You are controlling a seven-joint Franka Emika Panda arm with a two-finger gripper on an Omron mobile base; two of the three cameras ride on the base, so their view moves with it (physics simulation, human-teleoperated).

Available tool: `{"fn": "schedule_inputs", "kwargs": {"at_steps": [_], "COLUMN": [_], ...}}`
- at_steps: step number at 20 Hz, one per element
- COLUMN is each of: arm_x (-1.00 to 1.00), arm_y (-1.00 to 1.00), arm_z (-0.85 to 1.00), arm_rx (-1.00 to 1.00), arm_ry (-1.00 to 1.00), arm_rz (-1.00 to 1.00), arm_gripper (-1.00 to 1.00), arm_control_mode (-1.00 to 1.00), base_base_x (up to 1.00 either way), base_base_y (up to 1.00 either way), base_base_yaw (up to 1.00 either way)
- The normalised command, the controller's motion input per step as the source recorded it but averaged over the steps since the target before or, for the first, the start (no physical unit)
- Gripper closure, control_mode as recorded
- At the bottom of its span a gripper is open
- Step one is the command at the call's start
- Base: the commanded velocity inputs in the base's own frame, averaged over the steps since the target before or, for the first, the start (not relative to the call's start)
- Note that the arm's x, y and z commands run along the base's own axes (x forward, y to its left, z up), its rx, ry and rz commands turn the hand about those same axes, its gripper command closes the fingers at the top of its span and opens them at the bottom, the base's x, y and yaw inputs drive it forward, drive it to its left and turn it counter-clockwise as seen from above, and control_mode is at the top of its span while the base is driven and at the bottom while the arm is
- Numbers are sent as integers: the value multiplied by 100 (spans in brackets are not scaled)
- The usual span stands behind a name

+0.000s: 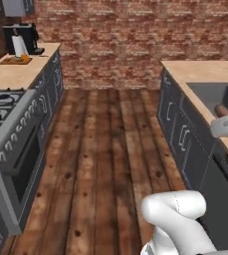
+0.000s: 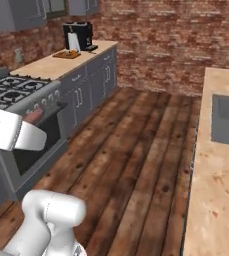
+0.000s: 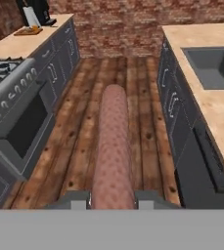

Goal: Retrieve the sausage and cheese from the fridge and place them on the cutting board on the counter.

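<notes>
I've got the sausage (image 3: 112,151) clamped between the gripper (image 3: 112,199) jaws, which stand close together on its near end, so the long pinkish-brown cylinder juts straight out ahead of the hand over the wooden floor (image 3: 108,112). In the left base view its tip (image 1: 221,110) peeks past the white forearm, near the sink (image 1: 212,94) side; in the right base view a bit of it (image 2: 34,117) shows beyond the wrist, in front of the stove (image 2: 16,95). The cutting board (image 3: 28,31) lies at the far end of the left counter (image 3: 20,44), just in front of the black coffee machine (image 1: 22,38), well apart from where I am now, so I judge this as the carry leg with the sausage half of the job not yet delivered and the cheese already on the board. To do it well I'd keep the squeeze steady, since the grip is at one end and the long overhang could lever it loose, and hold the hand level while the base drives up the aisle. I'd steer clear of the stove front and its knobs on the left, approach the board from above rather than sweeping across the counter edge, and keep the tip away from the coffee machine before lowering it flat onto the board
</notes>
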Motion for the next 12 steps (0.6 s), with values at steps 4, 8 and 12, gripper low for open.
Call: {"fn": "schedule_inputs", "kwargs": {"at_steps": [4, 8, 12], "arm_x": [0, 0, 0], "arm_y": [0, 0, 0], "arm_z": [0, 0, 0], "arm_rx": [0, 0, 0], "arm_ry": [0, 0, 0], "arm_rz": [0, 0, 0], "arm_gripper": [100, 100, 100], "arm_control_mode": [100, 100, 100], "base_base_x": [100, 100, 100], "base_base_y": [54, 59, 35], "base_base_yaw": [-3, 0, 0]}}
